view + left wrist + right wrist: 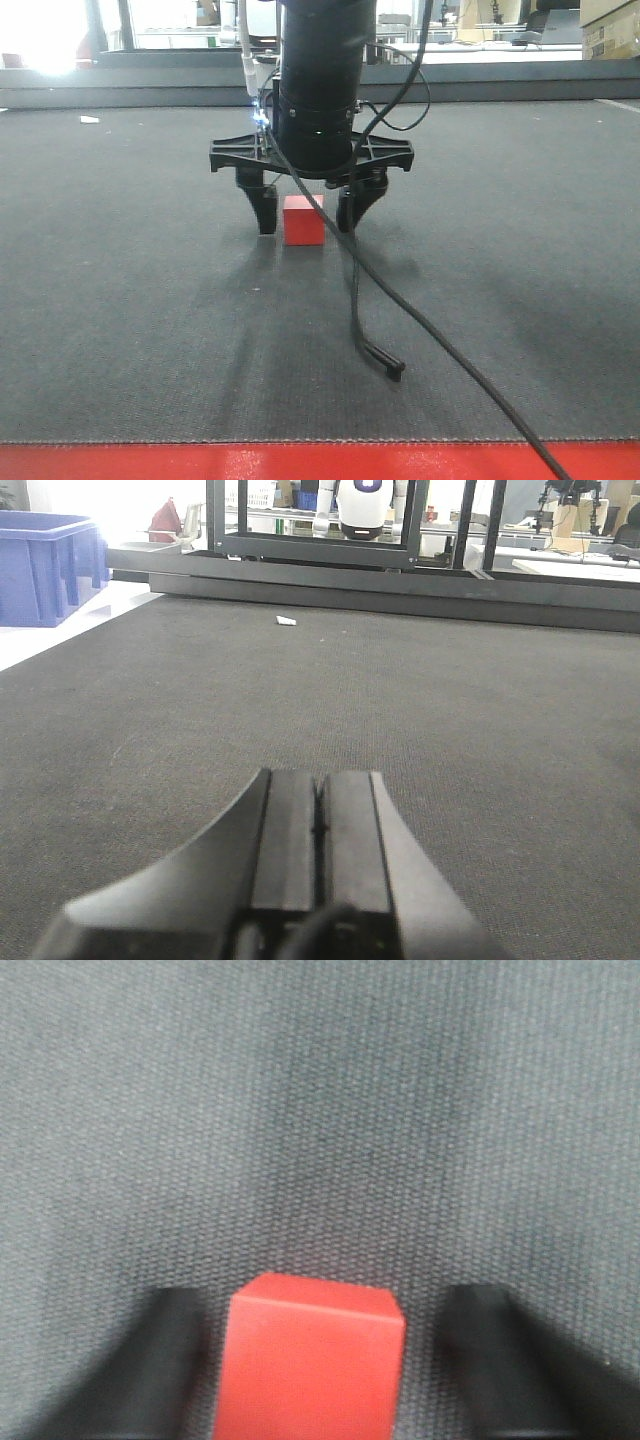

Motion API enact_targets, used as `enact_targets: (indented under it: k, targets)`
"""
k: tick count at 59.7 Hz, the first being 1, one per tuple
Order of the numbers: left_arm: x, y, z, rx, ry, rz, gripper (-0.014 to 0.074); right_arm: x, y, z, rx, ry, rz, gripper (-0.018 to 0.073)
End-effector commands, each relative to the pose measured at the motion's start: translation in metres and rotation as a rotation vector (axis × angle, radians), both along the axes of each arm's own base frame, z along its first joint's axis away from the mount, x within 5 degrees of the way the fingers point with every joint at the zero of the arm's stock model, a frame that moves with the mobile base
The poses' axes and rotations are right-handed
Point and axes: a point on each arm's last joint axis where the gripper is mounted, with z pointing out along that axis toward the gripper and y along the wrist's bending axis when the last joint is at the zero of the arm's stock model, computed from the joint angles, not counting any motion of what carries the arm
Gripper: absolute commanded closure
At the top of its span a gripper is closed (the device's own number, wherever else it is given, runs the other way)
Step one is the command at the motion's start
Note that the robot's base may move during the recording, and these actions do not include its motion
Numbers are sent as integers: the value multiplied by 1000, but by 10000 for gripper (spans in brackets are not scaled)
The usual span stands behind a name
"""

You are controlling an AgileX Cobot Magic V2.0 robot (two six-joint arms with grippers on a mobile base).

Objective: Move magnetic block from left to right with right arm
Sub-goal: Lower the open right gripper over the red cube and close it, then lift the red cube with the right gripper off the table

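A dark grey woven mat (120, 330) is seen covering the whole work surface, and it is bordered at its near edge by a glossy red strip (300, 462). The right arm (318, 90) is shown as a thick black cylinder standing upright over the middle of the mat. Below it the right gripper (306, 226) is lowered close to the mat, with its jaws spread apart. The magnetic block (303, 221), a red cube, is set flat on the mat between those jaws. In the right wrist view the block (310, 1360) is flanked by the two dark fingers (160, 1360), and a strip of mat is visible on each side of it, so no contact is made. Thin black cables (440, 345) are hung from the arm and trailed across the mat towards the red strip.

In the left wrist view the left gripper (320, 780) is held well above bare mat, its jaws pressed together with nothing between them. A blue crate (45, 565) is seen beyond the edge of the mat, and a small white scrap (286, 621) is left lying near the far edge.
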Motion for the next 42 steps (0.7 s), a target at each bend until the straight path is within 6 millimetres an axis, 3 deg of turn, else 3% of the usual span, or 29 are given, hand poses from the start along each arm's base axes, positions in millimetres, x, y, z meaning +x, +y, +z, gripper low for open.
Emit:
enact_targets:
  k: [1,7,11,28,34,42]
  targets:
    - [-2,0,6,-6,-95,-8,713,1,-3,41,66,-98,0,241]
    - [-2,0,6,-6,-95,-8,713,-1,-4,44,63,-91,-4,390]
    - [-2,0,6,-6,-95,-8,713,-2,-5,50,67,-99,-5,425]
    - [-2,0,6,-6,-95,-8,713,-17,-26,111,63,-210,80,428]
    - [-2,0,6,-6,-95,-8,713,-23,-46,134,34,-232,101,428]
    - [-2,0,6,-6,-95,-8,713,-33,-77,148,12,-231,124,428]
